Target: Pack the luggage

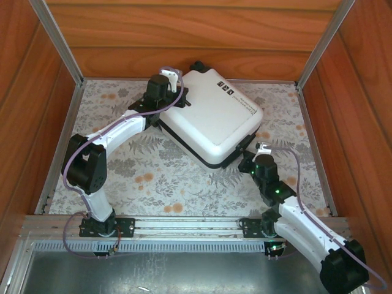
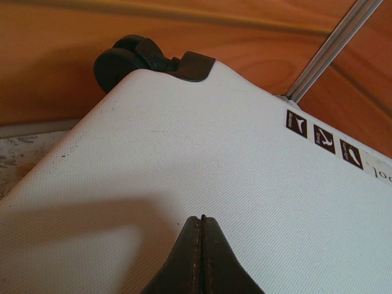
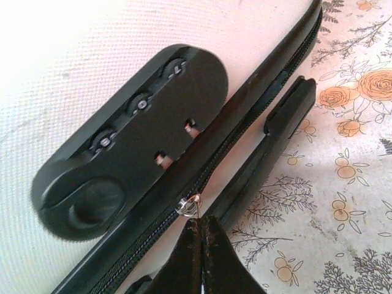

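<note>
The luggage (image 1: 211, 116), a white hard-shell suitcase, lies flat and closed, set at an angle at the back of the table. My left gripper (image 1: 179, 98) is shut, and its tips (image 2: 202, 219) rest on the white shell (image 2: 214, 159) near the corner with the black wheel (image 2: 122, 61). My right gripper (image 1: 247, 158) is at the suitcase's near right edge. There it (image 3: 201, 222) is shut on the thin zipper pull hanging from the metal slider (image 3: 188, 205), just below the black combination lock (image 3: 131, 135). The black side handle (image 3: 269, 147) runs beside the zip.
A floral cloth (image 1: 153, 177) covers the table. Wooden walls (image 1: 196, 37) and aluminium posts (image 1: 58, 40) close in the back and sides. A metal rail (image 1: 184, 223) carries both arm bases at the near edge. Small black marks (image 2: 321, 138) sit on the shell.
</note>
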`<state>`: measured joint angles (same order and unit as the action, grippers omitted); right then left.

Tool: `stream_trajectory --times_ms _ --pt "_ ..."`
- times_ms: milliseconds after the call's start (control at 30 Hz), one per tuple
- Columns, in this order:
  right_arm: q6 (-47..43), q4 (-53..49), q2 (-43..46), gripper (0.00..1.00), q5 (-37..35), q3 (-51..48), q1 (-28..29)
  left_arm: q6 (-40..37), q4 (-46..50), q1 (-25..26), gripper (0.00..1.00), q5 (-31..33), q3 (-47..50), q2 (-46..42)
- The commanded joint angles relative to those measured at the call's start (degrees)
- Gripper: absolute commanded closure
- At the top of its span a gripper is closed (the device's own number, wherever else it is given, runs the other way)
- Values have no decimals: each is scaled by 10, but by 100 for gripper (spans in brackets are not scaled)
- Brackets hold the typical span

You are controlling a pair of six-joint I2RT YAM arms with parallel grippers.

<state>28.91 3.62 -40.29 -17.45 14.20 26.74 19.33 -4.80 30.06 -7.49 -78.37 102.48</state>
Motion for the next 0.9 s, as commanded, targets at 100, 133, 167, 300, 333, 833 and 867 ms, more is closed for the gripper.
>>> stream_trajectory --times_ms 100,133,167,300,333,833,867 --pt "-7 -47 -72 100 -16 32 -93 32 240 -13 100 14 92 110" --pt "-5 -46 -84 100 -6 38 -105 32 240 -13 100 15 92 110" --pt "-2 -44 -96 100 4 43 -116 32 239 -13 100 14 91 110" --pt "6 -24 -125 100 35 52 -153 32 239 -13 100 14 90 108" --pt "8 -20 -131 100 39 55 -161 32 239 -13 100 15 90 107" --pt "-7 -40 -213 100 109 144 -253 29 236 -13 100 15 97 105" --pt "-9 -41 -216 100 114 145 -259 30 236 -13 100 15 97 104"
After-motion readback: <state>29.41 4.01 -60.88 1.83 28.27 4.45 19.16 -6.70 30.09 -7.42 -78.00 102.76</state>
